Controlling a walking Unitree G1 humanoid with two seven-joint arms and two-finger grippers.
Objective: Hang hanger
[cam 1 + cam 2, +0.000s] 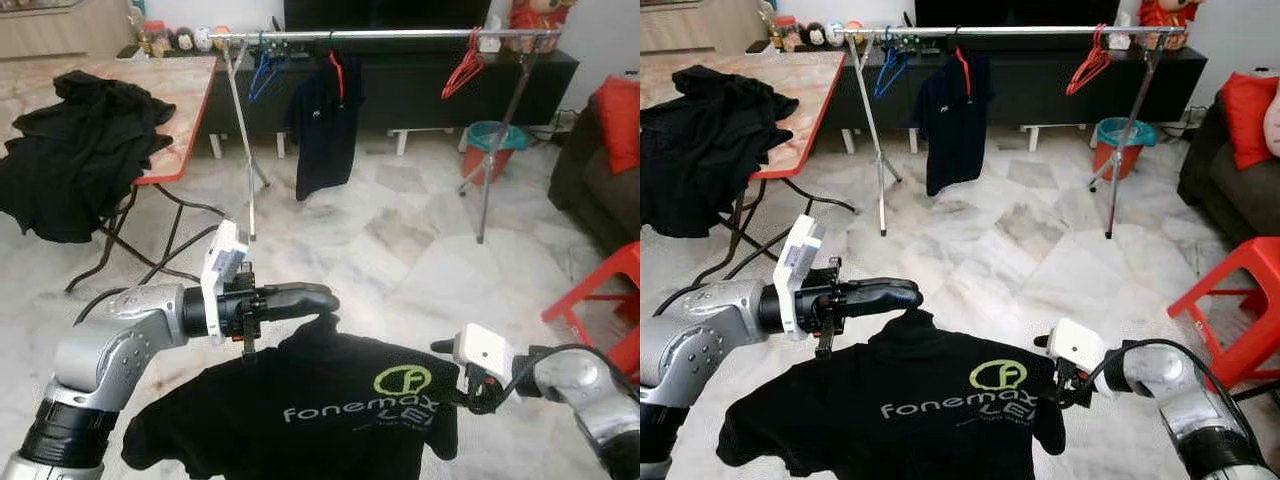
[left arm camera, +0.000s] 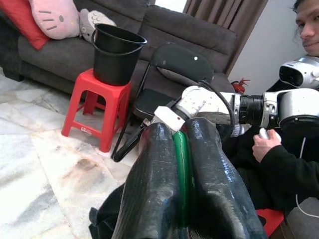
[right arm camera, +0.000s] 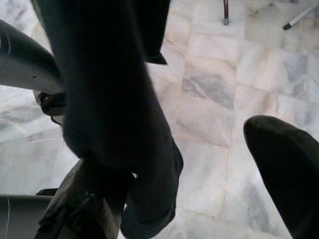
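The green hanger (image 2: 181, 164) sits clamped between the two black fingers of the left end effector (image 1: 325, 298), and it carries a black shirt (image 1: 320, 405) printed with a green logo, which hangs low in front of the robot, well short of the clothes rail (image 1: 390, 36). The left wrist view alone shows the green plastic of the hanger, pinched in the narrow slit between the fingers; in the head views the shirt's collar covers it and the fingers appear as one closed dark shape just above that collar. That wrist view also takes in things away from the rail: a red stool (image 2: 99, 104) bearing a black bucket (image 2: 115, 55), a grey sofa (image 2: 199, 35), and a seated person (image 2: 279, 164) in black. The right end effector (image 1: 1042, 342) reaches to the shirt's far shoulder; the right wrist view shows dark cloth draped over one finger while the other finger (image 3: 286, 169) stands well apart, so it is spread wide with the fabric resting on it rather than pinched. On the rail hang a blue hanger (image 1: 262, 72), a dark shirt (image 1: 325, 125) on a red hanger, and another red hanger (image 1: 464, 70). Left of the rail, a desk (image 1: 185, 95) holds a heap of black clothes (image 1: 85, 140).
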